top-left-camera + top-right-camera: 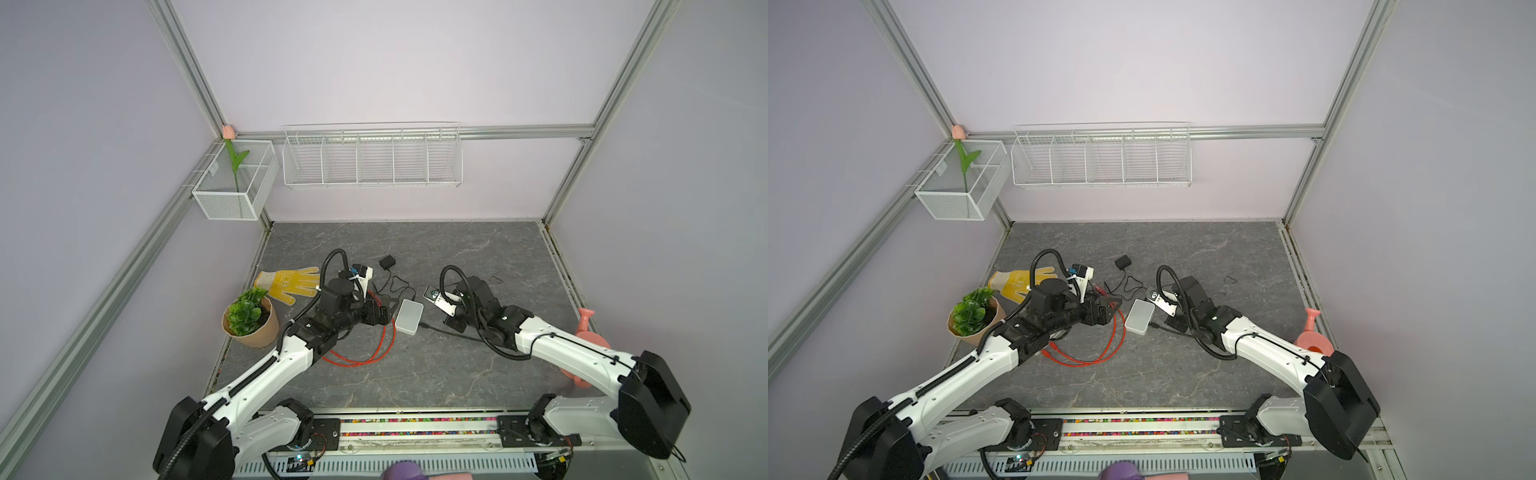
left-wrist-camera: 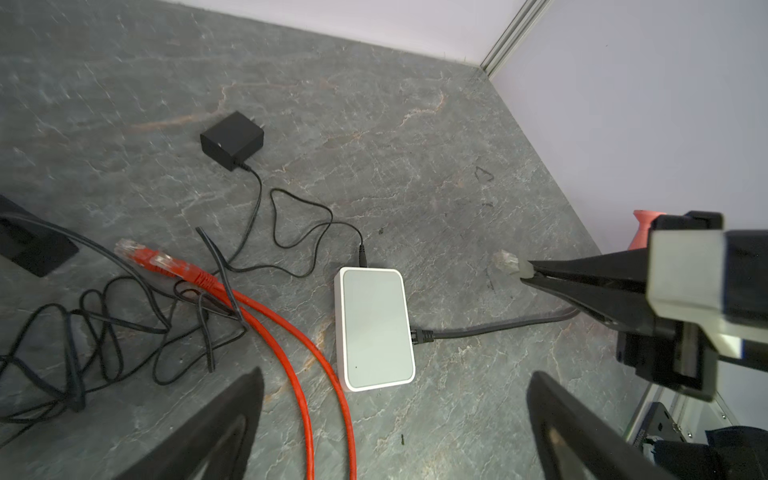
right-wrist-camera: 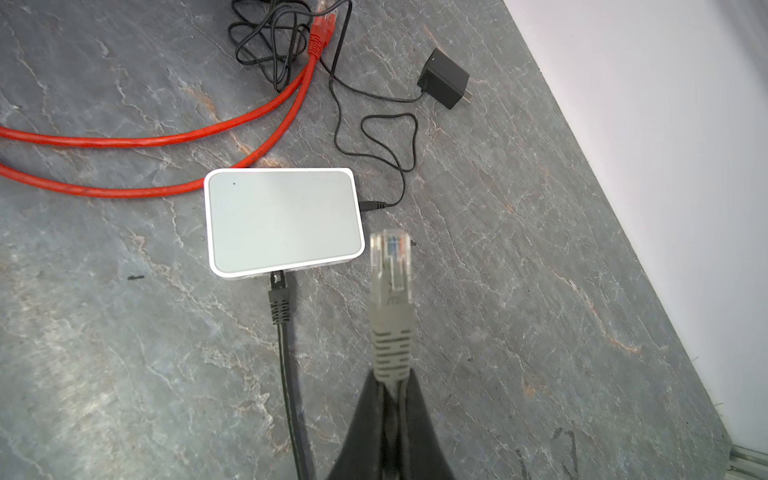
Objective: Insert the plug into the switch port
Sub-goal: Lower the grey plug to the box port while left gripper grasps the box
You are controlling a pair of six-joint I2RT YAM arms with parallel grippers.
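White switch (image 1: 409, 316) lies on the table (image 1: 457, 249), in a top view just ahead of the left end effector (image 1: 385, 312), jaws apart and empty. Left wrist view: right end effector (image 2: 536, 272) is clamped on the plug (image 2: 508, 262). Right wrist view: plug projects ahead, offset beside the port face (image 3: 316, 264). Recommended: square it to a free port, then push straight.

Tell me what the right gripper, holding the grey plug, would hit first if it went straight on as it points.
Probably the thin black power lead just past the white switch's corner; the plug in the right gripper aims beside the switch, not at it. Height is unclear.
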